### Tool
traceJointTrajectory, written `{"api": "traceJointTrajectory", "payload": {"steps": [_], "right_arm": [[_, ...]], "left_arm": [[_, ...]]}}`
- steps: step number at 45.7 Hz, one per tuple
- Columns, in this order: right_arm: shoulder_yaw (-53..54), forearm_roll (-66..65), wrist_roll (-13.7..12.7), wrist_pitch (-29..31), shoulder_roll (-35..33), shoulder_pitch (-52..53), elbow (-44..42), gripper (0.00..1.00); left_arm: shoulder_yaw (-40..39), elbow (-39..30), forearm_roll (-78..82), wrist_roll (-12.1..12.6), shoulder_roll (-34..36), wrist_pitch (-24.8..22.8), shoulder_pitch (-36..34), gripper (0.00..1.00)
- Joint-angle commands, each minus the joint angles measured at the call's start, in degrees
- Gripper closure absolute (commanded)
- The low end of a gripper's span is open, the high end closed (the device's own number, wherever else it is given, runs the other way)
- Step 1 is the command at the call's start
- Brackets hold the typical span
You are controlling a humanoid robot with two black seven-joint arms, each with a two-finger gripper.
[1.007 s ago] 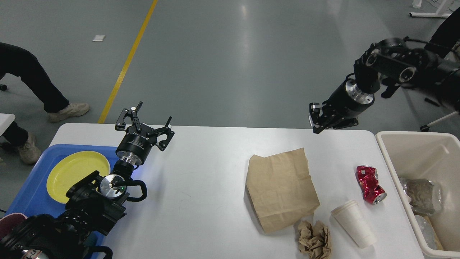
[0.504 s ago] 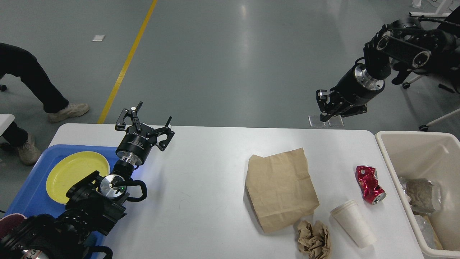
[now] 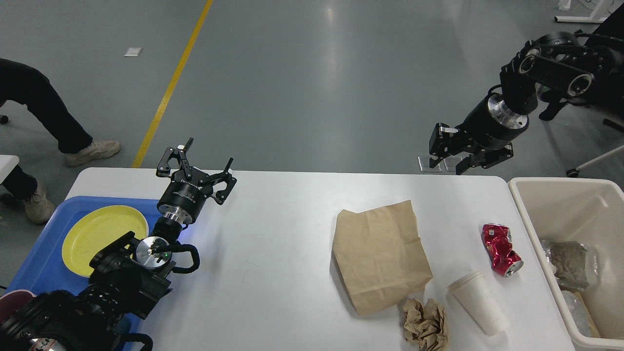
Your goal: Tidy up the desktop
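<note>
White table fills the lower frame, rounded corners, far edge running across the middle of the view. My left gripper sits over the far left part of the table, pointing away from me, jaws spread wide, nothing between them. My right gripper hangs above the far right edge of the table, off the surface, angled down and left; jaws look parted with nothing in them. Blue tray at the table's left end, yellow plate lying flat in it, my left arm crossing the tray's near right side. A dark red rim shows at the tray's near left corner, mostly hidden, can't tell what it is. Right half of table: flat brown paper bag, creased, lying near center right. Crumpled brown paper ball just beside the bag's near corner. White paper cup on its side, next to the paper ball, mouth pointing to the far left. Crushed red can on its side, between the cup and the table's right edge, apart from the bag. Beige bin stands off the right end of the table, crumpled foil-like trash inside it. A person's legs and shoes on the grey floor at far left, yellow floor line beside them.
</note>
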Motion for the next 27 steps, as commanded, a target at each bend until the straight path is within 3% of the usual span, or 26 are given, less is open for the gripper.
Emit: {"api": "traceJointTrajectory", "payload": {"steps": [1,16,27], "right_arm": [[0.06,0.0,0.0,0.0,0.73,-2.37,0.61,0.0],[1.12,-0.09,0.0,-0.5,7.85,-13.97,-1.76,0.0],[1.12,-0.09,0.0,-13.77,12.16,-20.74,-4.75,0.0]], "left_arm": [[0.0,0.0,0.0,0.0,0.0,0.0,0.0,0.03],[0.0,0.0,0.0,0.0,0.0,0.0,0.0,0.03],[0.0,0.0,0.0,0.0,0.0,0.0,0.0,0.03]]}}
